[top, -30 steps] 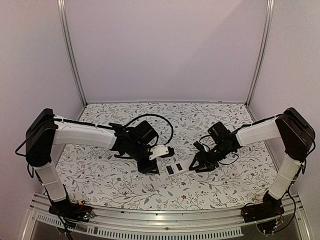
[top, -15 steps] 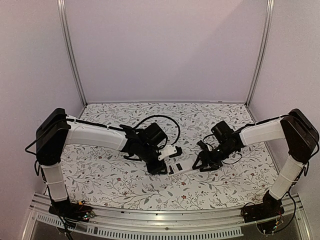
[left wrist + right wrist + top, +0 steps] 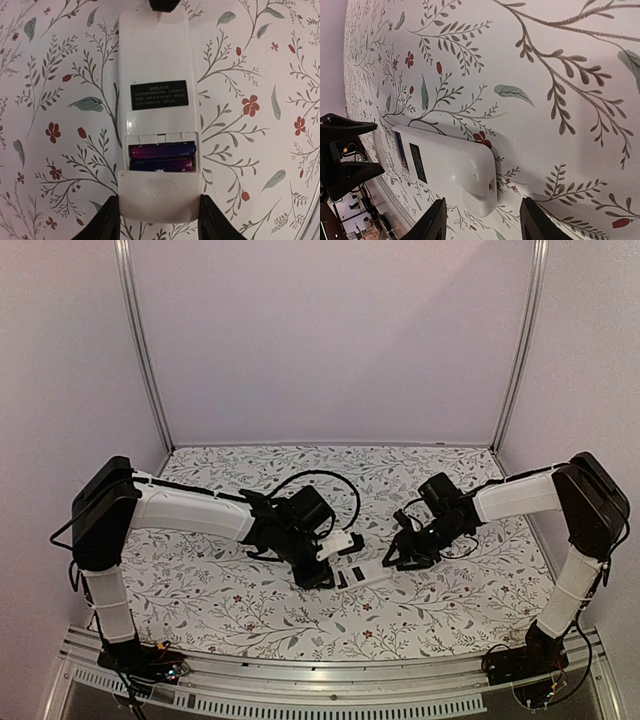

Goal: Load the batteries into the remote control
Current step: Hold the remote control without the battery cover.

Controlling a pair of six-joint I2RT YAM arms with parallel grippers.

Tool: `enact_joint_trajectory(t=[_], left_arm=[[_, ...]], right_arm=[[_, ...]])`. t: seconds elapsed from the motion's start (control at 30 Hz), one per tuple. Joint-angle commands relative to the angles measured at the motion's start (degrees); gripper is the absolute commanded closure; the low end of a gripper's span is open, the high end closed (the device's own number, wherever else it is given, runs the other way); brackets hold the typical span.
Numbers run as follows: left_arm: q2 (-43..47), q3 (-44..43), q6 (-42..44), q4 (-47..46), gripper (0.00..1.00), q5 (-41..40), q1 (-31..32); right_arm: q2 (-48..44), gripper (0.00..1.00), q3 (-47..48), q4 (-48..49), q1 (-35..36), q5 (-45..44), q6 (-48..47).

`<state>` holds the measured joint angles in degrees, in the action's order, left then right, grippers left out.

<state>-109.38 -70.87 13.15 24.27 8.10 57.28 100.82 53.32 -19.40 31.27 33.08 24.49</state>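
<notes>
The remote control (image 3: pixel 159 60) lies back-up (batteries (image 3: pixel 161 150) inside).

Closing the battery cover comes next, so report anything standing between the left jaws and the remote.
Nothing visible does. The left jaws straddle the cover end of the flat white plastic remote control, one on each side. Two purple cylindrical batteries lie in its recess.

Robotics lab test cell, plain pale panel walls (image 3: pixel 330 340) closing in three sides, aluminium uprights (image 3: pixel 140 350) standing at the back corners; bench (image 3: pixel 200 605) wearing a floral printed cover, left arm (image 3: pixel 190 510) and right arm (image 3: pixel 515 500) sitting bolted to a slotted metal rail (image 3: pixel 300 678) at its near edge, loose cabling (image 3: pixel 335 478) looping overhead
</notes>
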Motion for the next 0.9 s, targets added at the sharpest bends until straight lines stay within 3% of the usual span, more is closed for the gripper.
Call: enact_joint_trajectory(t=[0.0, 0.33, 0.87], left_arm=[[0.1, 0.7, -0.6, -0.8, 0.53, 0.3, 0.3], [-2.3, -0.9, -0.4, -0.2, 0.52, 0.3, -0.1], [-5.0, -4.6, 3.0, 2.4, 0.51, 1.8, -1.2]], right_arm=[[2.9, 0.50, 0.4, 1.9, 1.5, 2.9, 0.8], [3.5, 0.58, -1.1, 2.0, 3.5, 4.3, 1.4], [4.0, 0.59, -1.1, 2.2, 4.5, 5.2, 1.4]])
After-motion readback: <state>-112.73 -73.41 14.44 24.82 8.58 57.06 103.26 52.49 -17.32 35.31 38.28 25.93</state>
